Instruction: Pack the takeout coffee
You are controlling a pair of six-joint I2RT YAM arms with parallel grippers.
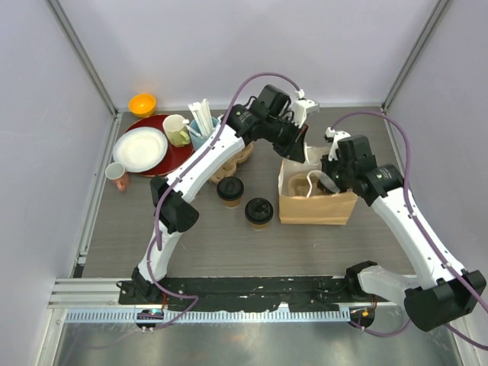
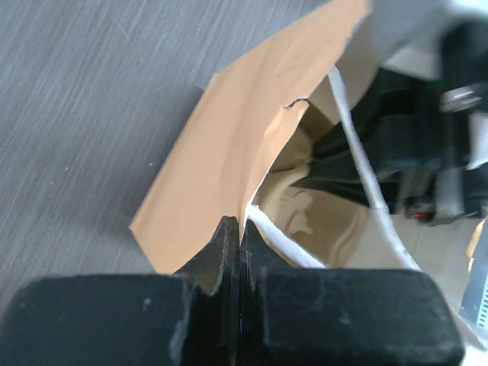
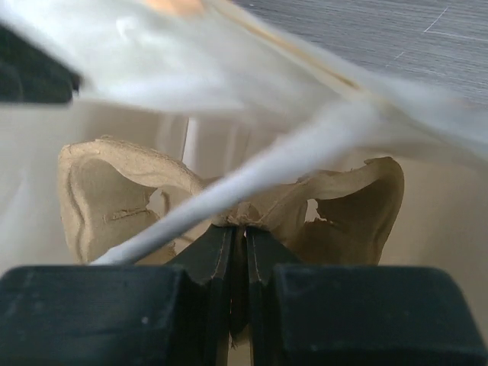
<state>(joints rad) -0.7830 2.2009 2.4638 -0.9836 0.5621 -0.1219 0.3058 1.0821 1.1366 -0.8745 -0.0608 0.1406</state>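
Two brown paper coffee cups with black lids stand on the table left of an open kraft paper bag. My left gripper is shut on the bag's far-left rim; in the left wrist view the jaws pinch the brown edge beside a white handle. My right gripper reaches into the bag and is shut on the middle ridge of a pulp cup carrier inside it. A white bag handle crosses in front of the carrier.
At the back left a red tray holds a white plate and a yellow-green mug; a light blue cup of white sticks stands just right of the tray. An orange bowl and a pink cup stand nearby. More brown pulp items lie under the left arm.
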